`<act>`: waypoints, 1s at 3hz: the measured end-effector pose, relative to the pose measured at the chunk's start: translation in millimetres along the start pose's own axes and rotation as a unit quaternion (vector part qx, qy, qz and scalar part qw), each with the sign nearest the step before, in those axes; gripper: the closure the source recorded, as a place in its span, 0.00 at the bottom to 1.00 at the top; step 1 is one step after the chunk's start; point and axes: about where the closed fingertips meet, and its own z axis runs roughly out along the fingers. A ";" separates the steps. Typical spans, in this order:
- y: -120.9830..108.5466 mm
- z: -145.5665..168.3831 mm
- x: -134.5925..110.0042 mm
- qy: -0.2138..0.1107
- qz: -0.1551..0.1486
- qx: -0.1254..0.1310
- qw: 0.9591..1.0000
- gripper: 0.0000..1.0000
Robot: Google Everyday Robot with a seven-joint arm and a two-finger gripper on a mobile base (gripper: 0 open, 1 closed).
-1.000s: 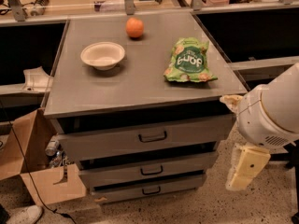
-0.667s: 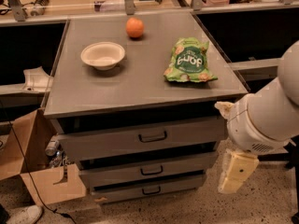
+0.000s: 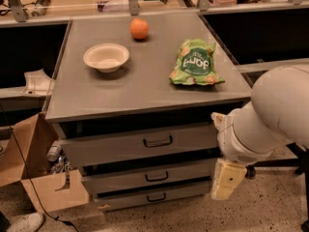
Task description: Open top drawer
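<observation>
Speckled workshop floor with dark benches behind, and in the middle a grey metal cabinet [image 3: 145, 88]. At its right side, a big white arm [image 3: 277, 115], low beside the drawer fronts. Directly under the cabinet top, the top drawer [image 3: 111, 149], tallest and widest of three, apparently closed and not yet touched. Hanging under the arm, the gripper [image 3: 228, 179], off the right end of the fronts, about level with the middle drawer [image 3: 120, 178] and well apart from any handle; fully open.

Judged as the approach step, with nothing gripped. Probably needed next: rise a little, travel left to the small dark loop handle [image 3: 158, 141] at the centre of the top front, hook it, then pull straight outward. Nothing between gripper and handle.

At the left on the floor, a cardboard box [image 3: 29, 168], seemingly clear of the drawer path. On the cabinet top, a green snack bag [image 3: 195, 63], a pale bowl [image 3: 106, 57] and an orange [image 3: 139, 29], possibly shaken by a hard pull.
</observation>
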 end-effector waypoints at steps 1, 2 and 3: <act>-2.0 23.7 -7.6 -0.001 0.008 -0.001 1.000 0.00; -4.7 63.2 -12.5 0.019 0.024 -0.006 1.000 0.00; -4.9 62.8 -12.3 0.019 0.027 -0.006 0.999 0.00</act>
